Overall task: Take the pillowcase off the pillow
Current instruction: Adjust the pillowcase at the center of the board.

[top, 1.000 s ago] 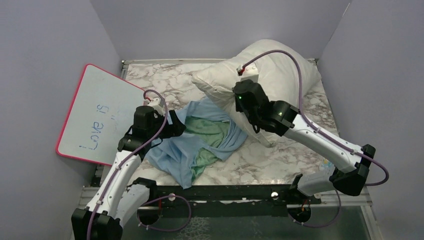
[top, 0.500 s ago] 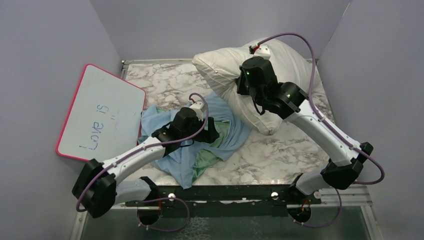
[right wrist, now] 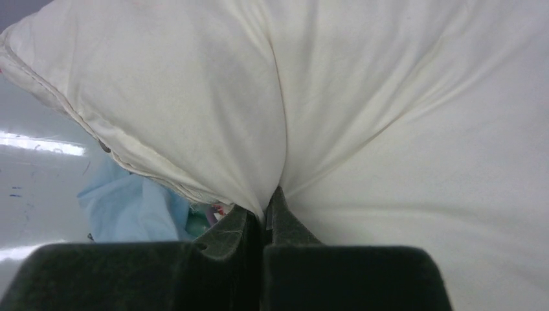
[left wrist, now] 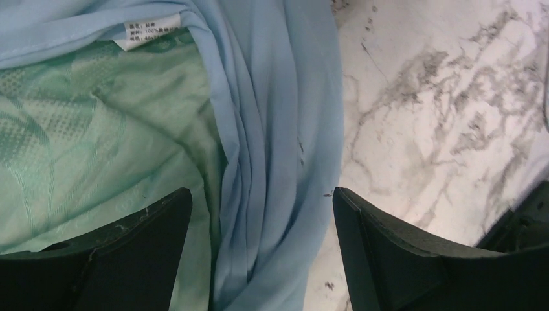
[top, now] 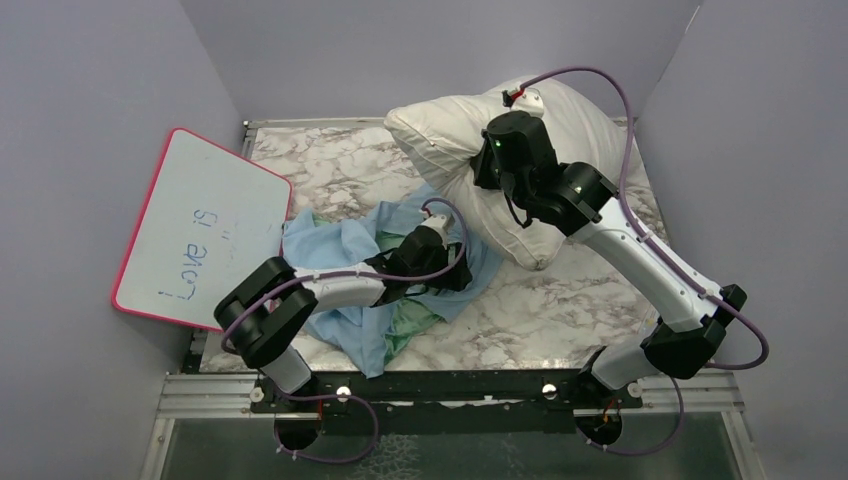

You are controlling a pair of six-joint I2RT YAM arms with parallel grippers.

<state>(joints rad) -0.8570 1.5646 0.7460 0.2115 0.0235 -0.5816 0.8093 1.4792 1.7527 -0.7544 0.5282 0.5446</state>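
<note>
The off-white pillow (top: 575,125) stands tilted up at the back right of the table, and my right gripper (top: 492,178) is shut on a pinch of its fabric. In the right wrist view the closed fingers (right wrist: 265,210) bite a fold of the pillow (right wrist: 388,97), with the pillowcase (right wrist: 129,201) below at the left. The pillowcase (top: 335,250) lies crumpled on the marble, apart from the pillow. My left gripper (top: 458,272) hovers open over its right edge. Between the spread fingers (left wrist: 262,194) runs a light blue fold (left wrist: 272,129), with the mint-green face (left wrist: 97,129) to its left.
A pink-rimmed whiteboard (top: 200,230) leans against the left wall. Grey walls close in the marble table (top: 560,300) on three sides. In the left wrist view bare marble (left wrist: 440,116) shows to the right of the cloth.
My left arm has stretched rightward across the pillowcase, from its left side to its right edge. The right gripper lifted the pillow up and back, then held still.
</note>
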